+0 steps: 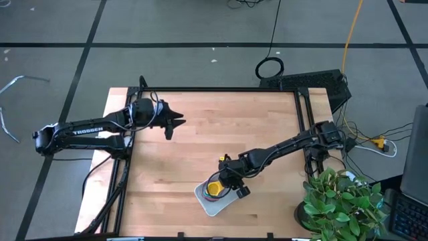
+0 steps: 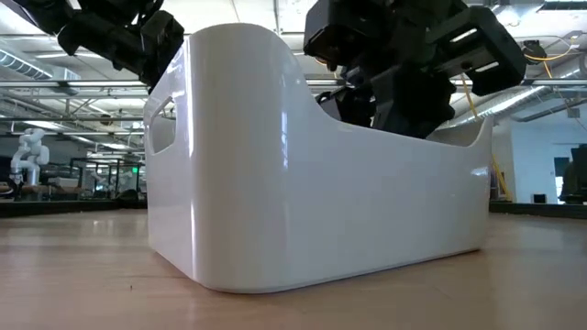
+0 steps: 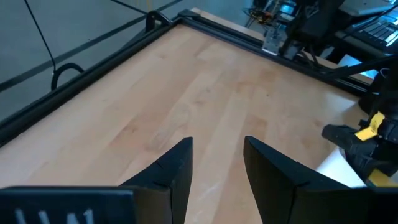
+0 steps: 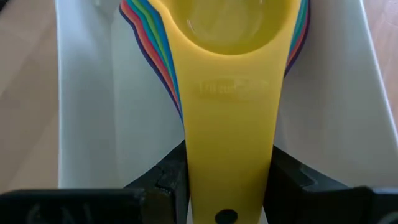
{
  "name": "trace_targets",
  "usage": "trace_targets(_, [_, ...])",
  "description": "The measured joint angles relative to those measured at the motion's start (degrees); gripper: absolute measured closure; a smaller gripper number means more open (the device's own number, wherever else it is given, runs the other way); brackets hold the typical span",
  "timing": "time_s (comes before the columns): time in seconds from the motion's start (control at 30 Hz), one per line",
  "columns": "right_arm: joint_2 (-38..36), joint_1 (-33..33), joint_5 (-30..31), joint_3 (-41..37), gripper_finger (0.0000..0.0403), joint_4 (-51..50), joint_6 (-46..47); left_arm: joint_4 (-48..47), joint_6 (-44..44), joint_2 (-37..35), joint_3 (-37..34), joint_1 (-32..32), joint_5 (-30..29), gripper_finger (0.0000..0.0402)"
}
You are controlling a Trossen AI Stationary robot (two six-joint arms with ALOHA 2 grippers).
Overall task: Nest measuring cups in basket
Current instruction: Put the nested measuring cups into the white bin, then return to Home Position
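Observation:
The white basket stands near the table's front edge, and in the low view it fills the near ground. Inside it lies a nested stack of measuring cups. The yellow cup is on top, and red, green, blue and purple rims show beneath it. My right gripper is over the basket, shut on the yellow cup's handle. My left gripper hangs open and empty over the table's far left part, and it also shows in the left wrist view. My right gripper pinches the yellow cup's flat handle between its two fingers, one on each long edge, near the handle's free end with the hole. The fingers lie along the handle. The cup's bowl sits in the stack inside the basket.
A potted green plant stands at the table's front right corner. A black frame rail runs along the far edge. Bare wood lies between the two arms and left of the basket.

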Motion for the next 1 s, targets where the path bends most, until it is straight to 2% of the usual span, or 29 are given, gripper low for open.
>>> trace_targets(0.13, [0.3,0.0,-0.1,0.0,0.0269,0.0,-0.2,0.0,-0.4,0.0,0.0,-0.7,-0.1,0.0256])
trace_targets(0.37, [-2.1,-0.1,-0.3,-0.1,0.0165,-1.1,-0.1,-0.1,-0.8,0.0,0.0,-0.7,0.0,0.0256])
trace_targets(0.47, [-3.9,-0.1,-0.3,-0.1,0.014,-1.8,0.0,-0.1,-0.8,0.0,0.0,-0.7,0.0,0.0256])
trace_targets(0.6, [-6.9,-0.2,-0.3,-0.1,0.0128,-2.4,-0.3,-0.1,-0.9,0.0,0.0,-0.7,0.0,0.0256])
trace_targets(0.77, [-15.7,-2.8,2.9,-0.1,0.0142,-2.4,-2.2,0.0,-0.9,0.0,0.0,-0.7,0.1,0.0256])
trace_targets(0.87, [-24.3,-7.7,4.5,-1.7,0.0173,-0.4,-3.2,0.5,-0.5,0.0,0.2,-0.7,0.6,0.0257])
trace_targets(1.0, [-38.7,-15.8,3.4,-10.1,0.0232,7.6,-5.1,0.6,1.1,-0.7,1.9,-0.7,2.4,0.0258])
